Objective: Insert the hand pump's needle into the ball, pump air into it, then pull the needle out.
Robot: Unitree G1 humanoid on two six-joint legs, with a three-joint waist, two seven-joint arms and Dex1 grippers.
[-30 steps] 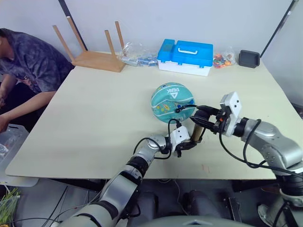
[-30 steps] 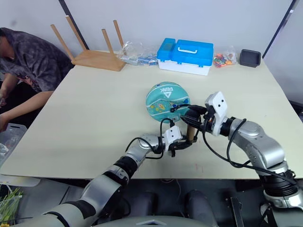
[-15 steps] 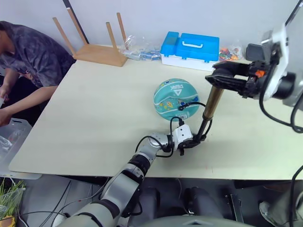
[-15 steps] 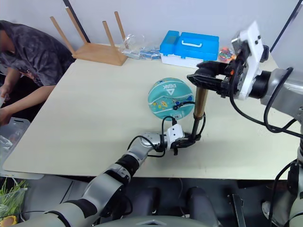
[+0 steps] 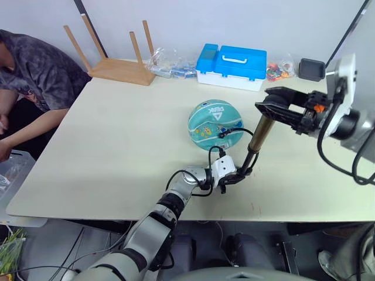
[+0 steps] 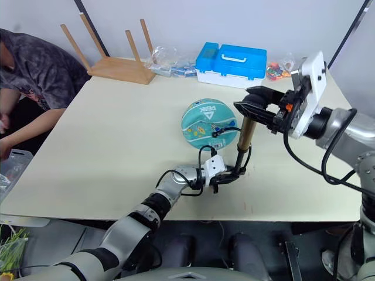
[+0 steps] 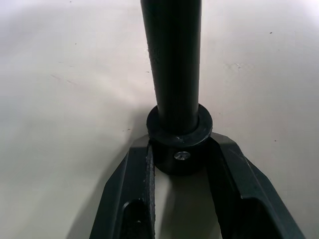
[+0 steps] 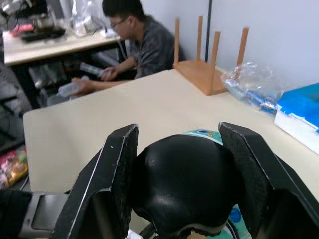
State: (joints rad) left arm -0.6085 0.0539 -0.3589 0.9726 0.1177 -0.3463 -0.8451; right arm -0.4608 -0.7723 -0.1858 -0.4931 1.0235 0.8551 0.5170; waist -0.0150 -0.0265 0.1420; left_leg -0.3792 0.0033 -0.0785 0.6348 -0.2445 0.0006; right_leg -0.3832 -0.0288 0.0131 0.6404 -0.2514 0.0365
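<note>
Both jaws clamp the hand pump point(image 5: 258, 139): the left gripper point(image 5: 238, 175) pinches its black base cap near the table's point(image 5: 117, 146) front edge, the right gripper point(image 5: 275, 109) its T-handle. Since half a second ago the handle has come down partway, shortening the exposed rod. The ball point(image 5: 215, 124) sits mid-table, hose running to it. In the right wrist view, a person point(image 8: 134, 42) sits behind.

The needle is too small to resolve where the hose point(image 5: 229, 130) meets the ball point(image 5: 215, 124). In the right wrist view, the pump handle point(image 8: 187, 184) hides most of the ball. The right arm point(image 5: 357, 126) is cut off by the frame edge.
</note>
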